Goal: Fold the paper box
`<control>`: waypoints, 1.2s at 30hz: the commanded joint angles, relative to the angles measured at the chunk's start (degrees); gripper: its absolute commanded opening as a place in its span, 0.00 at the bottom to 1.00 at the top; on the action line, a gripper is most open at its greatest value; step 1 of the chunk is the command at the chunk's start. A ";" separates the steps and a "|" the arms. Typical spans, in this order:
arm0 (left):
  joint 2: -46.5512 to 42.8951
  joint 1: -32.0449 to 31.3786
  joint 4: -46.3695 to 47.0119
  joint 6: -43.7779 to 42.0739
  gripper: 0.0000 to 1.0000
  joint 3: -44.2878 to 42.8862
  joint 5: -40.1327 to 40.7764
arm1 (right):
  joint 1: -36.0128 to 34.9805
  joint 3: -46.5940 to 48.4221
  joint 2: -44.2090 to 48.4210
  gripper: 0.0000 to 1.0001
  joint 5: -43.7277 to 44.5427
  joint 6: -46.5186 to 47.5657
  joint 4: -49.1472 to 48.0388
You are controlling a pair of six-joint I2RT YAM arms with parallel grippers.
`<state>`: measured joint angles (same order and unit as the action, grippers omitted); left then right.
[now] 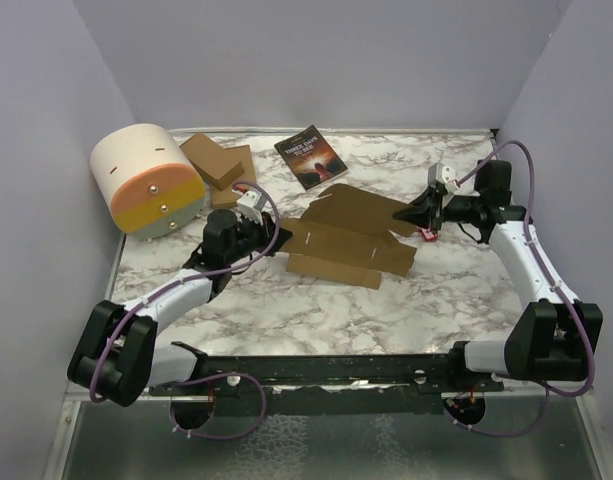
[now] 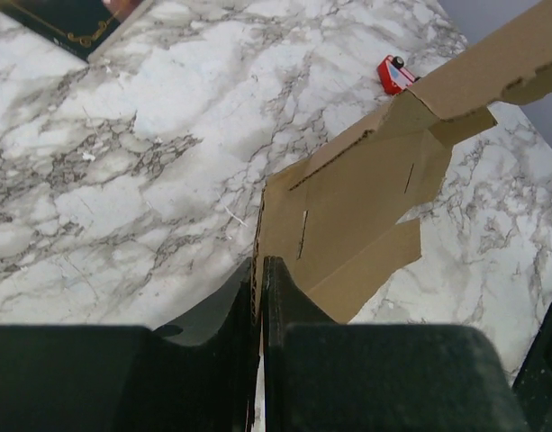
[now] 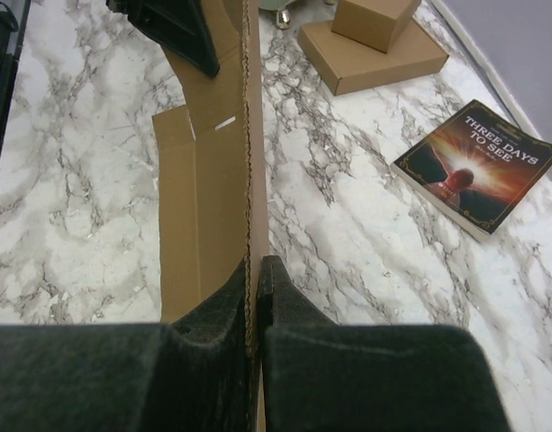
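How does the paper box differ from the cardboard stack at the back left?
The paper box is a wide sheet with flaps and slots; the cardboard stack is smaller pieces piled up. The paper box is pinched at opposite edges by the left end effector and right end effector; the cardboard stack is touched by neither. Both are plain brown cardboard.

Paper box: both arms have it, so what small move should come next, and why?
Probably tip the left arm's pinched edge upward to start bending that end panel along its nearest crease, while the right holds steady. The left jaws and right jaws are shut on opposite ends of the paper box, which is mostly flat, its left end held above the table.
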<state>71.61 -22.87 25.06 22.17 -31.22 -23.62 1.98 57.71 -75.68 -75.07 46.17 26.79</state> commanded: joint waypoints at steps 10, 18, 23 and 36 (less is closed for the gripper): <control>5.84 -0.33 24.09 -6.00 0.06 -0.09 -0.59 | 0.22 10.13 0.04 0.01 -0.74 1.97 7.25; 12.48 -0.33 27.97 -6.29 0.09 -3.36 -1.11 | 0.13 13.24 -0.52 0.01 1.44 4.92 10.27; 17.62 -0.33 30.93 -5.26 0.10 -5.89 -2.18 | 0.04 15.04 -1.36 0.01 0.74 7.00 13.06; 22.41 -0.33 36.40 -7.72 0.11 -5.96 -3.58 | 0.04 11.22 -1.27 0.01 0.65 4.78 12.84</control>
<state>93.36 -22.98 57.28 15.70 -37.06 -25.43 2.00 70.26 -77.54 -73.14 52.49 39.44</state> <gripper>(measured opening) 0.124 0.018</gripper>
